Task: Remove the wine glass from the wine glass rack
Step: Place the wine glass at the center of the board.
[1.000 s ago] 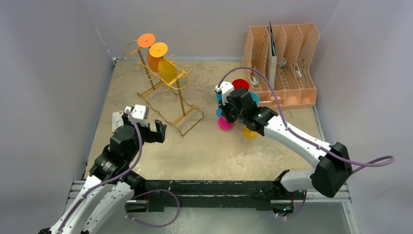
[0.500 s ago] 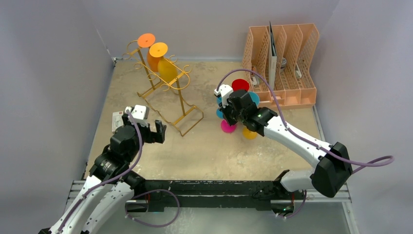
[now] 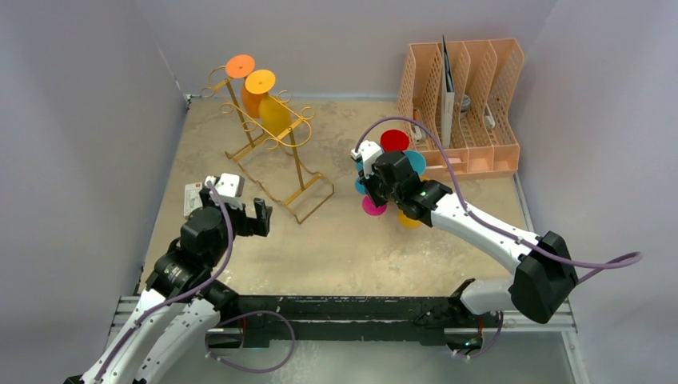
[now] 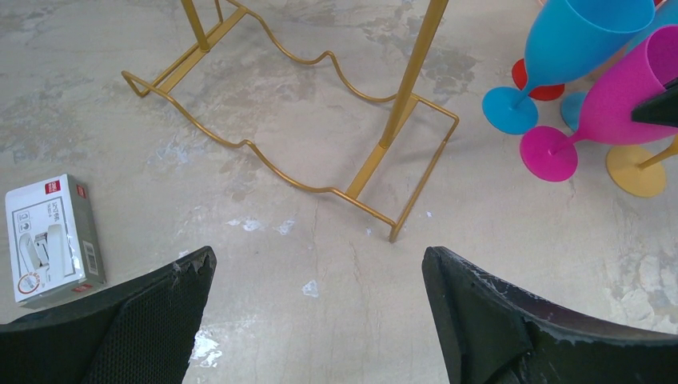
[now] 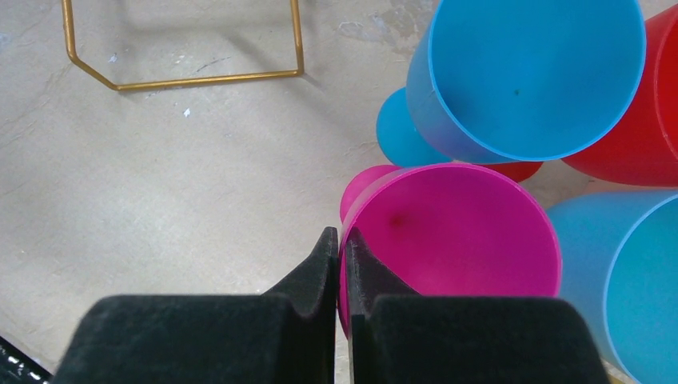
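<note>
Beige bench [image 3: 360,248]: right claw [image 5: 340,240] pinched shut on magenta wine glass [image 5: 448,232] rim; left claw [image 4: 316,256] wide open, empty, near wine glass rack [image 4: 408,80].

Bare surface [image 3: 336,248] runs along the near edge and centre. The wine glass rack [image 3: 298,160] obstructs the far-left corner; clustered glasses [image 3: 394,141] and the file organiser [image 3: 472,152] crowd the far-right side.

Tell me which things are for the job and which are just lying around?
For the job: gold wine glass rack; orange and yellow glasses hanging on it; magenta glass, its rim pinched by the right hand; open left hand.
Just lying about: peach file organiser; small white box.
</note>
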You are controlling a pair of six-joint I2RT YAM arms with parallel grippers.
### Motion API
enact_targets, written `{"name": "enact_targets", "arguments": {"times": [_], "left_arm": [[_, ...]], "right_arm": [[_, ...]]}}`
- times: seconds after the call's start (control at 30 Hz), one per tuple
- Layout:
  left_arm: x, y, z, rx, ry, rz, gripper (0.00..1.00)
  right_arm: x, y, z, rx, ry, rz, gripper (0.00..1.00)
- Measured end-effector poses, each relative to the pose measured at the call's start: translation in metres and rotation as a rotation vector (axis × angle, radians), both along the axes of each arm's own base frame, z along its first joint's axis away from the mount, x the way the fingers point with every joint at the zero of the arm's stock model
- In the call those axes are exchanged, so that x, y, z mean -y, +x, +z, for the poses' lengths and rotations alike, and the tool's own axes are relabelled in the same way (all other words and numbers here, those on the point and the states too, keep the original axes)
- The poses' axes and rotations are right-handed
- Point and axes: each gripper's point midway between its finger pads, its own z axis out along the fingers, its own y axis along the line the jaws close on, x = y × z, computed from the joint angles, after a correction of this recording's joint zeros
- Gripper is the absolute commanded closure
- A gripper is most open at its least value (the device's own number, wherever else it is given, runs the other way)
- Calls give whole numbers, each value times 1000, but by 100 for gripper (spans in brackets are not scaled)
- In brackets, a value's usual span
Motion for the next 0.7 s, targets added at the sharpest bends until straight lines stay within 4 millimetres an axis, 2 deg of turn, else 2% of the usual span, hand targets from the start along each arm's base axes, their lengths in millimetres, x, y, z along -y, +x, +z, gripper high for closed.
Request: {"name": "enact_targets", "arguments": {"times": [0.6,0.7], "left_arm": [[0,0,0,-1,0,0,0],[0,0,1,0,0,0,0]], "right_arm": [[10,-8,-1,-62,-66,-5,100],[9,-5,-2,-60,-70,-18,96]]}}
